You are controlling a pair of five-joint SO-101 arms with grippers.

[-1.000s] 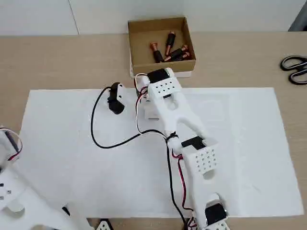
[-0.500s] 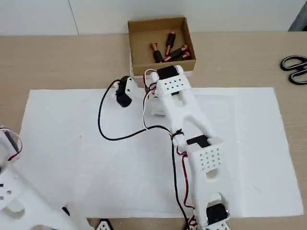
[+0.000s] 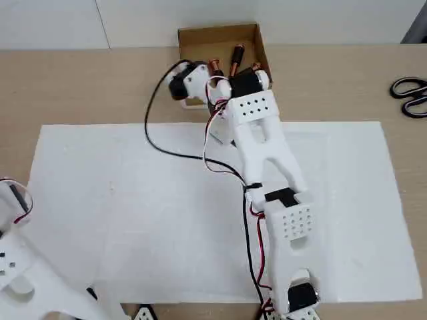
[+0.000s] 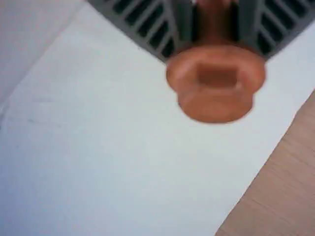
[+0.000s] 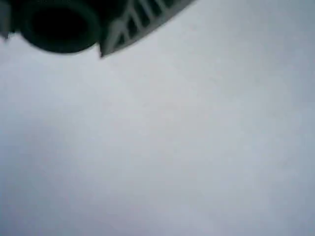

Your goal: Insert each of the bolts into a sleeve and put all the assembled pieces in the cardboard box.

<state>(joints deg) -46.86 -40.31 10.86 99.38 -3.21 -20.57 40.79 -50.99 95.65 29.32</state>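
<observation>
In the left wrist view my left gripper [image 4: 214,24] is shut on a copper bolt [image 4: 215,88]. The bolt's flanged head points down over the white paper sheet [image 4: 123,162]. My right gripper [image 5: 64,19] holds a black sleeve [image 5: 56,22] against its grey ribbed finger [image 5: 138,22]. From above, the right arm [image 3: 267,147] stretches from the near edge to the cardboard box [image 3: 217,32], with its wrist [image 3: 197,79] over the box's front left corner. Several assembled pieces [image 3: 237,57] lie inside the box. The left arm [image 3: 20,280] sits at the near left corner.
A large white paper sheet [image 3: 120,200] covers the middle of the wooden table [image 3: 80,80]. Scissors [image 3: 408,97] lie at the far right edge. A black cable [image 3: 167,143] loops from the right arm's wrist across the paper.
The right arm has swung from over the paper away toward the box, and its wrist now hangs at the box's front left corner. The left arm has not moved.
</observation>
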